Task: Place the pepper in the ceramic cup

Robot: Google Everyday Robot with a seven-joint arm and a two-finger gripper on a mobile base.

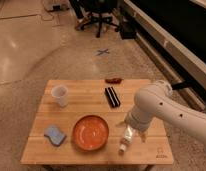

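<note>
My pincer point(127, 141) hangs beside the round orange bowl point(90, 133); it is released, not clenched. The slim dark-red pepper point(114, 79) lies at the wooden table's point(138, 90) far edge, so I judge reaching it comes before the small white ceramic cup point(60, 95)

My white arm point(166, 107) reaches in from the right side of the view, bends at a rounded joint and turns downward, so my wrist hangs below it and my gripper point(127, 141) points down, tilted slightly, well above the near right part of the table point(86, 102).
</note>
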